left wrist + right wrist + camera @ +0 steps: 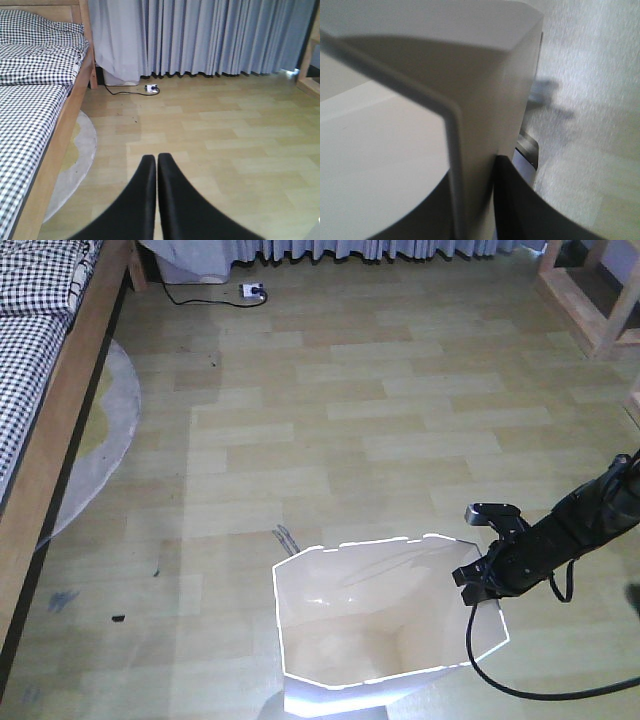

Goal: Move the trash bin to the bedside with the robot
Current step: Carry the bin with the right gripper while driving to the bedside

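The white faceted trash bin [340, 615] hangs above the wood floor at the bottom centre, open top showing its cream inside. My right gripper [480, 575], on a slim black arm with trailing cable, is shut on the bin's right rim. In the right wrist view the thin bin wall [395, 150] runs between the two black fingers [520, 205], one inside and one outside. The bed [60, 390], with its light wooden frame and checkered bedding [30, 100], lies along the left, well apart from the bin. My left gripper [156, 160] is shut and holds nothing, facing the floor beside the bed.
A round grey rug [115, 430] pokes out from under the bed. A white power strip with a black cable [255, 290] lies by the grey curtains [210, 35]. Wooden furniture legs [590, 300] stand at the far right. A small dark scrap [118, 617] lies on the floor.
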Available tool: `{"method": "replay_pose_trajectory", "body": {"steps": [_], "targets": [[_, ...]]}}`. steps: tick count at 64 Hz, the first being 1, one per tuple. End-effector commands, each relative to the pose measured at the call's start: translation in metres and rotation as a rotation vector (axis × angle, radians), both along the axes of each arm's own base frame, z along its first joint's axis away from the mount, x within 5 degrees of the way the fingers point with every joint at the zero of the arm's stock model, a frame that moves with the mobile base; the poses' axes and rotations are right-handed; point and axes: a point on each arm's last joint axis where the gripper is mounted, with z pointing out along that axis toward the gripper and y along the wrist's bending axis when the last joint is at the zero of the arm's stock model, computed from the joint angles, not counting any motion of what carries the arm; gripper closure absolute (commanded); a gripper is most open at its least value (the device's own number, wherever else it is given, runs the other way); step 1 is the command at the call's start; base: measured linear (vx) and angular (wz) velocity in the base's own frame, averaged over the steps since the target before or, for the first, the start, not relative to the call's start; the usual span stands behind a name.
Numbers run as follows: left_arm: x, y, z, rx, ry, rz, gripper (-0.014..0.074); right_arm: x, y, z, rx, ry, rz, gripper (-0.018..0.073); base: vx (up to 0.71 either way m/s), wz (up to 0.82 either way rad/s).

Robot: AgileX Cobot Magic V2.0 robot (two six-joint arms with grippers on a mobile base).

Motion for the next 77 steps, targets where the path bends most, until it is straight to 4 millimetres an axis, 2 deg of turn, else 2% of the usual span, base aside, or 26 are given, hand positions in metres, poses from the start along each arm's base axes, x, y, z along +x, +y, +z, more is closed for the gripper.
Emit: {"method": "replay_pose_trajectory", "body": {"steps": [1, 46, 77], "targets": [[0.0012, -0.0001, -0.0026, -0.012, -0.055, -0.001, 0.0602, 0.0087, 0.0086, 0.0326, 0.135, -0.016, -0.006, 0.0565, 0.46, 0.11], [0.0012, -0.0001, -0.0026, -0.012, -0.055, -0.001, 0.0602, 0.0087, 0.0086, 0.0326, 0.135, -0.016, -0.006, 0.0565, 0.46, 0.16], [0.0012, -0.0001, -0.0026, -0.012, -0.055, -0.001, 0.0602, 0.0087, 0.0086, 0.0326, 0.135, -0.016, -0.006, 0.0565, 0.47, 0.01]]}}
